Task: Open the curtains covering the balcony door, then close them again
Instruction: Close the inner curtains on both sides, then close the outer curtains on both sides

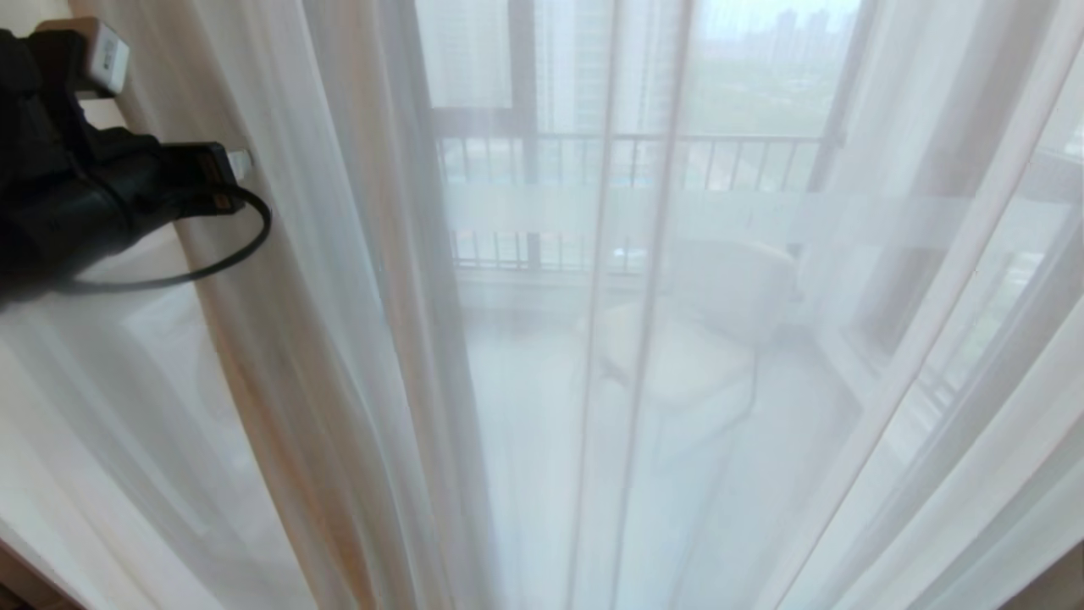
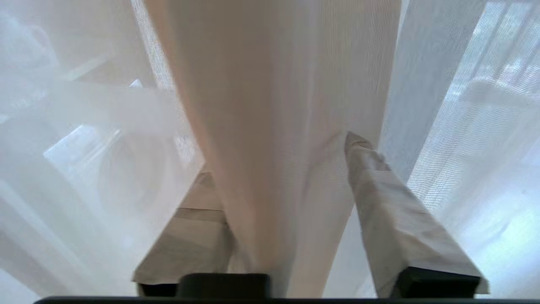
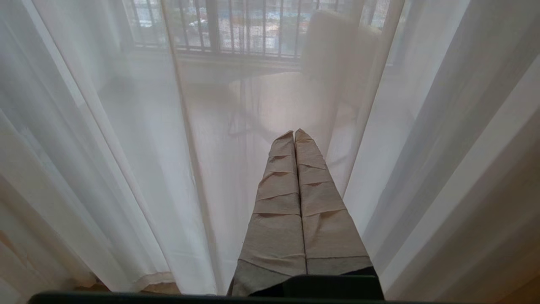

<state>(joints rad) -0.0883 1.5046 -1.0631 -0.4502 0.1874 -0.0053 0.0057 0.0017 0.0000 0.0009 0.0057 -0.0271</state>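
- The curtains (image 1: 356,339) hang right before me, filling the head view from edge to edge: thin white sheers in long pleats, see-through enough that shapes beyond show as pale ghosts.
- One bunched fold on my left side looks denser and takes a warm beige tint where the layers overlap.
- Through the sheers I can make out the balcony door (image 1: 525,102), its dark upright frames and a pale frosted stripe running across at mid height.
- Beyond it stand a barred railing (image 1: 644,161) and a pale rounded chair (image 1: 703,339), both softened by the cloth.
- My left arm comes in at the upper left of the head view, black with a looping cable (image 1: 212,263); that view does not show its fingers.
- My left wrist view does: my left gripper (image 2: 278,169) stands apart, its wrapped fingers (image 2: 392,202) spread, with the beige-tinted fold hanging between them. The fold drapes over the inner face of one finger; I cannot tell whether either finger presses it.
- My right gripper (image 3: 294,135) shows only in its own wrist view: its fingers lie pressed flat together with nothing between them, pointing at the sheers with the chair dim behind.
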